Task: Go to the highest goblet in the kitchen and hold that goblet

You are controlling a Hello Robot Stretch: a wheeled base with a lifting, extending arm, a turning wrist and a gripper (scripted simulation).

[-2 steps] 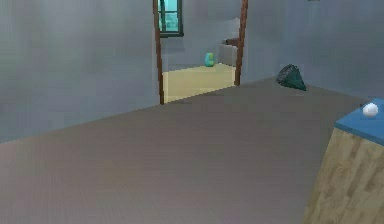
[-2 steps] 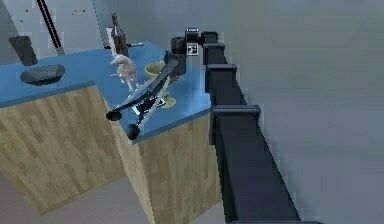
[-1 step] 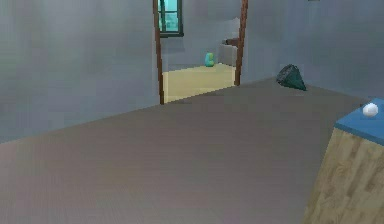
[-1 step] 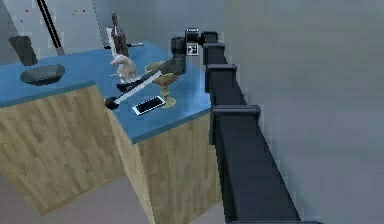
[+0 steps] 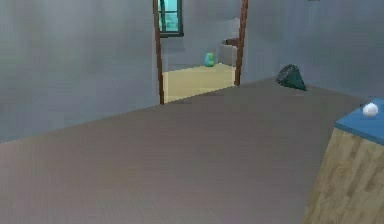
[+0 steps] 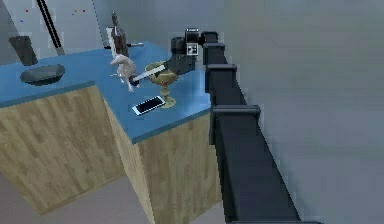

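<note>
Fingers: two thin prongs at the far end of the arm, reaching over the blue-topped bench. Whether they are spread or pressed together cannot be told, nor whether they hold anything, since a thing stands right at them.

Goblet: gold-coloured, stemmed, upright on the bench near the edge on the arm's side, at the fingers. Touching or merely beside cannot be told.

Phone: flat, just beside the goblet's foot, towards the bench's front corner.

Figurine: pale, upright, near the goblet, further in from the edge.

Bottle: dark, at the bench's back edge.

Bowl: dark, shallow, well apart along the bench.

Hazards, as judged: the narrow stem and small foot make the goblet prone to tipping. A sideways nudge or an off-centre grasp would likely topple it onto the phone or over the near edge. Lifting before the hold is firm risks a drop.
</note>
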